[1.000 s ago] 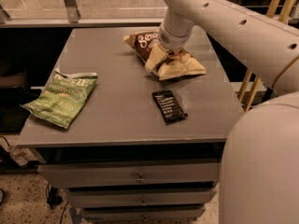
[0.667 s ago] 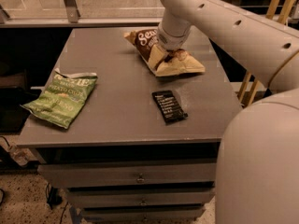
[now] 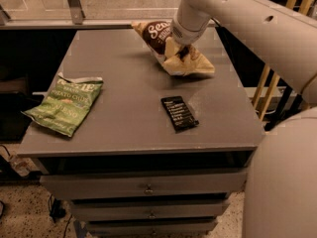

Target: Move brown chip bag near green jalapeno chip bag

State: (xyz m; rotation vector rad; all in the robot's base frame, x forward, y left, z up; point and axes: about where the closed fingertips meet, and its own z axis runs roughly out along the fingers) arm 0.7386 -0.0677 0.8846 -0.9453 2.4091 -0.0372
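Observation:
The brown chip bag (image 3: 154,34) is at the back right of the grey table (image 3: 124,73), with its dark brown end to the left and its tan end (image 3: 194,66) to the right. My gripper (image 3: 182,49) comes down from the upper right and is shut on the middle of this bag, holding it slightly off the tabletop. The green jalapeno chip bag (image 3: 67,103) lies flat at the table's front left, far from the gripper. Its torn silvery top edge points to the back.
A small flat black packet (image 3: 179,113) lies on the table in front of the brown bag. The table has drawers (image 3: 148,187) below its front edge. Yellow wooden slats (image 3: 267,88) stand to the right. My arm's bulk fills the right side.
The gripper and the brown chip bag have risen a little. The green bag and the black packet have not moved.

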